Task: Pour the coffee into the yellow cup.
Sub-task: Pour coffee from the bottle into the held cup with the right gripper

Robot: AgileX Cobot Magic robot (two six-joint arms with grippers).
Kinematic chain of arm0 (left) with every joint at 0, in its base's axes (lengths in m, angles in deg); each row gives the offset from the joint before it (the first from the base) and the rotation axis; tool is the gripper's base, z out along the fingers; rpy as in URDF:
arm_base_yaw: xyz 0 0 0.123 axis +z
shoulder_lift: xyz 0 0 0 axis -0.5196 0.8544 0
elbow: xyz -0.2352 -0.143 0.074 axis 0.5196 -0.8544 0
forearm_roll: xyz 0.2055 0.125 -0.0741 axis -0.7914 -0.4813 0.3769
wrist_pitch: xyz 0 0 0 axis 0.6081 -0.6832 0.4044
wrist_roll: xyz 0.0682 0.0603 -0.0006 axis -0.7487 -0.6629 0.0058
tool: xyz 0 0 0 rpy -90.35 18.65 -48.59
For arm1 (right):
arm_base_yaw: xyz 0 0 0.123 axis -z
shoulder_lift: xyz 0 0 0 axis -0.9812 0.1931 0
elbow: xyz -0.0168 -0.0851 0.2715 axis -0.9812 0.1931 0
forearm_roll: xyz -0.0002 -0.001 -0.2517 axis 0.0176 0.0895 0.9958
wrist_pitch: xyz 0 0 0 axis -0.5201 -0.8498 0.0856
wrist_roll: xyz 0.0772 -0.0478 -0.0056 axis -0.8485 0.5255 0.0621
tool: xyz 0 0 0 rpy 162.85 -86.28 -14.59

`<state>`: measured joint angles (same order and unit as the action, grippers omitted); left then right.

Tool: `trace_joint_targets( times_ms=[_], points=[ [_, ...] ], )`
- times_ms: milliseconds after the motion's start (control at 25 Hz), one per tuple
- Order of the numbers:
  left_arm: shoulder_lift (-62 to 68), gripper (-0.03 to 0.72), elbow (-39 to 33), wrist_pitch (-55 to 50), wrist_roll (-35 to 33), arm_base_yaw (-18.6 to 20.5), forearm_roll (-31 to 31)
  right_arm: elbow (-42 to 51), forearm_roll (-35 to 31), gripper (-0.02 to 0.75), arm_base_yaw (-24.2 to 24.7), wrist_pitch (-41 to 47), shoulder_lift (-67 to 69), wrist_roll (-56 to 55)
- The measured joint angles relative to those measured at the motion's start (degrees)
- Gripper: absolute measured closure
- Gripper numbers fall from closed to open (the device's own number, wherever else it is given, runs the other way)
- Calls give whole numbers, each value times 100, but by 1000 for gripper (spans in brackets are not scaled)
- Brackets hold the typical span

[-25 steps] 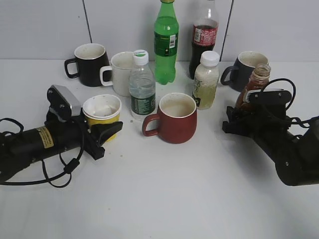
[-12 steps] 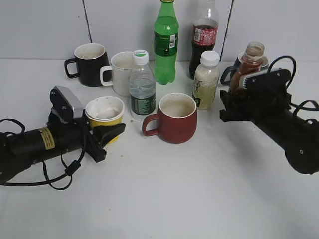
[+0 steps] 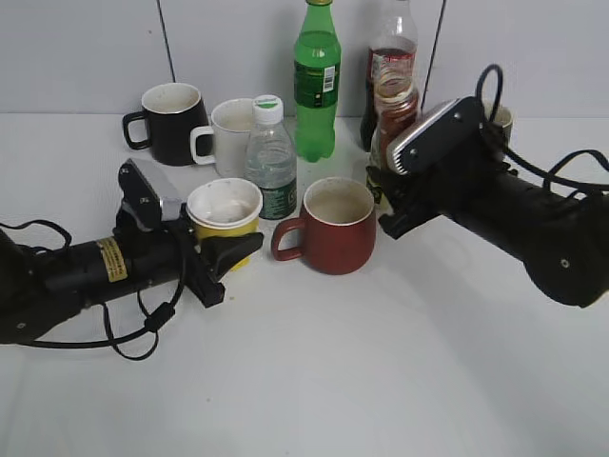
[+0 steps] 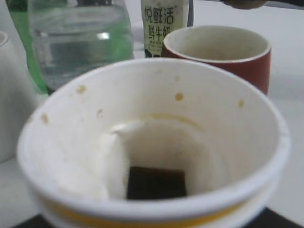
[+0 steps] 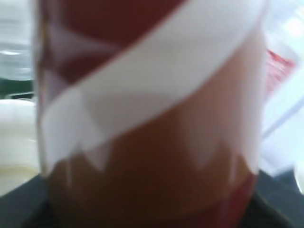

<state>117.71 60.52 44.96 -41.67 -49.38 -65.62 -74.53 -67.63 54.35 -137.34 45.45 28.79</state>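
Note:
The yellow cup (image 3: 225, 216) with white rim sits held in my left gripper (image 3: 231, 249), left of the dark red mug. In the left wrist view the cup (image 4: 156, 142) fills the frame, its white inside stained, a dark patch at the bottom. My right gripper (image 3: 392, 198) is shut on the brown coffee bottle (image 3: 394, 107) and holds it upright in the air, behind and right of the dark red mug. The bottle (image 5: 152, 118) fills the right wrist view, brown with a white swoosh. The fingers of both grippers are mostly hidden.
A dark red mug (image 3: 332, 227) stands between the cup and the bottle. Behind are a clear water bottle (image 3: 270, 158), a white mug (image 3: 228, 139), a black mug (image 3: 170, 122), a green bottle (image 3: 317, 81), a cola bottle (image 3: 391, 52) and a partly hidden dark mug (image 3: 501, 119).
My right gripper lifted the coffee bottle and carried it left toward the red mug. My left gripper moved the yellow cup right and a little back, closer to the red mug.

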Motion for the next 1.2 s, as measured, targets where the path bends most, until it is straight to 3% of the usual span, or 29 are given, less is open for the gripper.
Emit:
trace_joint_targets(
  times_ms=[360, 760, 1200],
  points=[
    [-400, 354, 56, -8, 83, -408, 198, -746, 228, 234, -259, 906, 0, 1331],
    [-486, 356, 273, -31, 441, -888, 138, -818, 284, 234, -259, 990, 0, 3161],
    [-741, 357, 273, -842, 485, -938, -41, -818, 285, 234, -259, 1008, 0, 4089]
  ],
)
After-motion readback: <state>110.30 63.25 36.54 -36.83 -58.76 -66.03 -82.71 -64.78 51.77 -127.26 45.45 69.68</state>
